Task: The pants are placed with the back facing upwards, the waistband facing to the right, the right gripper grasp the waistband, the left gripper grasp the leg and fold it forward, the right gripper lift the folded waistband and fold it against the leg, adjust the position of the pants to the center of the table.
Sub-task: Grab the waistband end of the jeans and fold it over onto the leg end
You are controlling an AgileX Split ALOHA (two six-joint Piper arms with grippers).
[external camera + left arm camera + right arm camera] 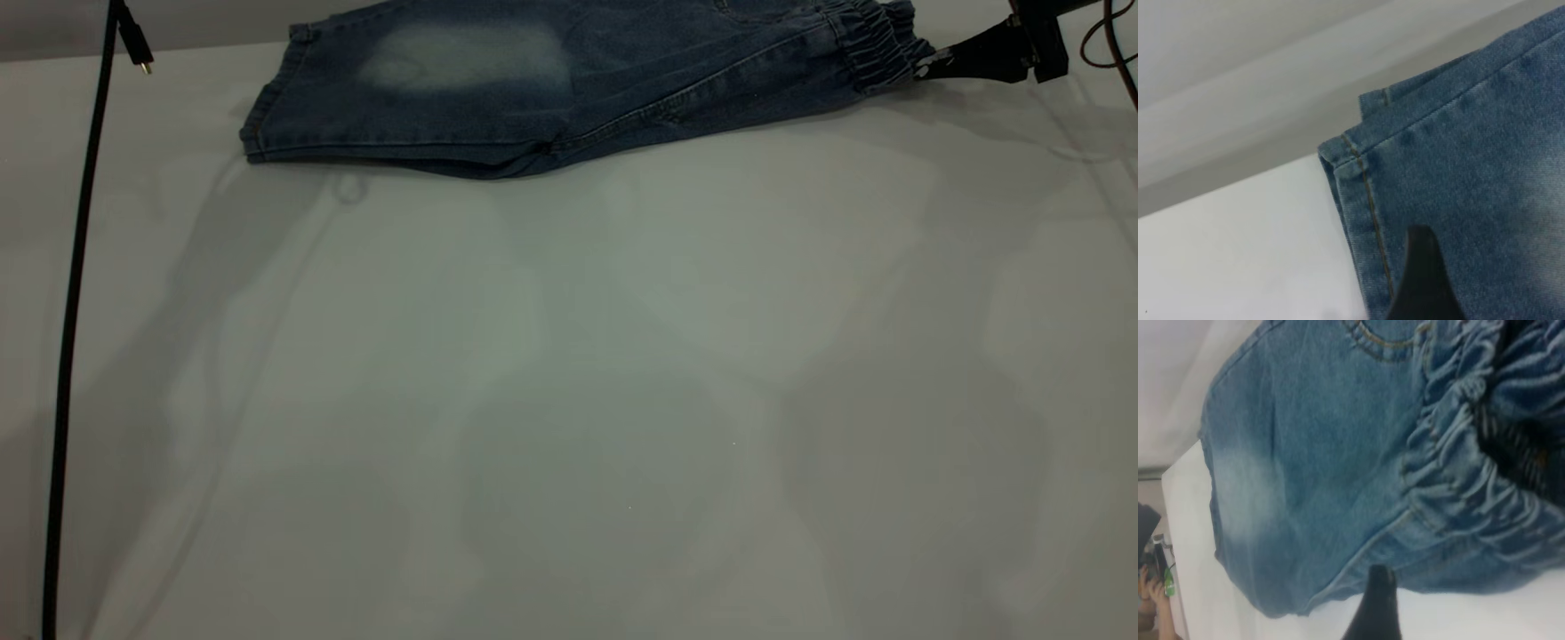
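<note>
The pants (pixel 551 89) lie at the far edge of the table (pixel 569 400), folded lengthwise, with the legs stacked at the left and the elastic waistband (pixel 876 44) at the right. A pale faded patch (pixel 462 58) shows on the top layer. My right gripper (pixel 929 64) sits at the waistband's right end. In its wrist view, the right gripper (pixel 1438 607) is closed; its black fingers are over the bare table beside the pants' edge (pixel 1338 587). The left gripper (pixel 1468 287) hovers over the leg near its hem (pixel 1365 173), with one finger (pixel 1421 280) showing; it is out of the exterior view.
A black cable (pixel 76 293) hangs down the left side of the table. The table's far edge runs just behind the pants (pixel 1238 180). A person (pixel 1148 587) is beyond the table's end in the right wrist view. Bare tabletop spreads in front of the pants.
</note>
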